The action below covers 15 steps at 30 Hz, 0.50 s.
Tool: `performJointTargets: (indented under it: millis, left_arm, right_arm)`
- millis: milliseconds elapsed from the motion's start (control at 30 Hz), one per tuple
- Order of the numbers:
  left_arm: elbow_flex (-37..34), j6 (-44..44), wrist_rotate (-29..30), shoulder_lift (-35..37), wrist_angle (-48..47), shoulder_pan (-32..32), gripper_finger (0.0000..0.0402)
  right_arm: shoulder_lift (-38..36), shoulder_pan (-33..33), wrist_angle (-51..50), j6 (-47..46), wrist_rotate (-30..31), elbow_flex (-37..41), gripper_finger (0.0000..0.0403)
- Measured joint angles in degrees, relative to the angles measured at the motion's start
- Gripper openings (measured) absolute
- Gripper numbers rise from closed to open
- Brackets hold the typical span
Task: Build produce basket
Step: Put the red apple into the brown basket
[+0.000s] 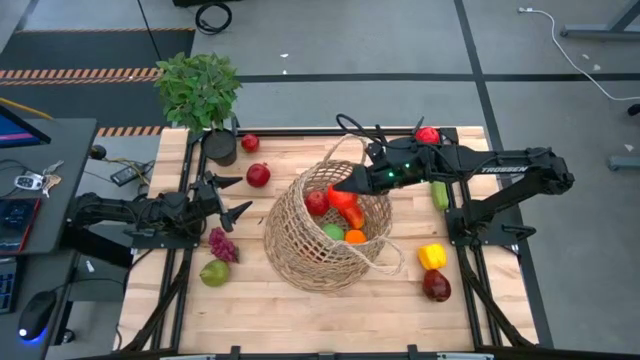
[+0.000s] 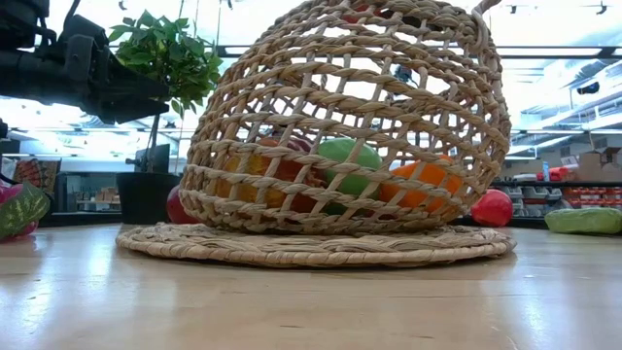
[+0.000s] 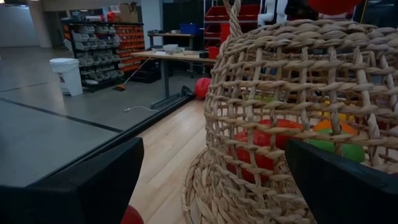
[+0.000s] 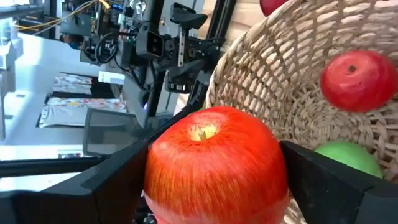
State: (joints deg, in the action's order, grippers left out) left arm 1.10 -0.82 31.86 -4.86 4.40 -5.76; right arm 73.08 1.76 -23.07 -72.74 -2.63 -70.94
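Wooden table (image 1: 300, 310) | right tool (image 1: 335, 189) pinching red-orange fruit (image 4: 214, 165) over basket (image 1: 300, 250) | left tool (image 1: 232, 196) spread, empty

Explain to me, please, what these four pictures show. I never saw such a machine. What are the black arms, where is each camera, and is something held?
This is a robot with two dark arms at a wooden table. One picture looks down from above, one looks level across the tabletop, and two come from small cameras on the arms' wrists.

In the middle stands a big woven basket, already holding a few toy fruits. The right gripper reaches over it, closed on a red-orange fruit, which fills the right wrist picture. The left gripper waits open beside the basket, holding nothing.

Still on the table: a red fruit, purple grapes, a green pear, a yellow pepper, a dark red fruit and a green vegetable. A potted plant stands at one corner.
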Motion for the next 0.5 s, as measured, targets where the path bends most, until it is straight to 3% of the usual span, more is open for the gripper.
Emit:
performJointTargets:
  millis: [133, 267, 500]
  left_arm:
    - [0.0, 0.0, 0.0, 0.0, 0.0, 0.0, 0.0398]
    - [0.0, 0.0, 0.0, 0.0, 0.0, 0.0, 0.0398]
    - [0.0, 0.0, 0.0, 0.0, 0.0, 0.0, 0.0398]
  right_arm:
    - [0.0, 0.0, 0.0, 4.2, 0.4, 0.0, 0.0357]
    - [0.4, 0.0, -0.9, 14.2, 1.9, 0.0, 0.036]
    - [6.2, 0.0, -4.0, 26.9, 2.0, 0.0, 0.0361]
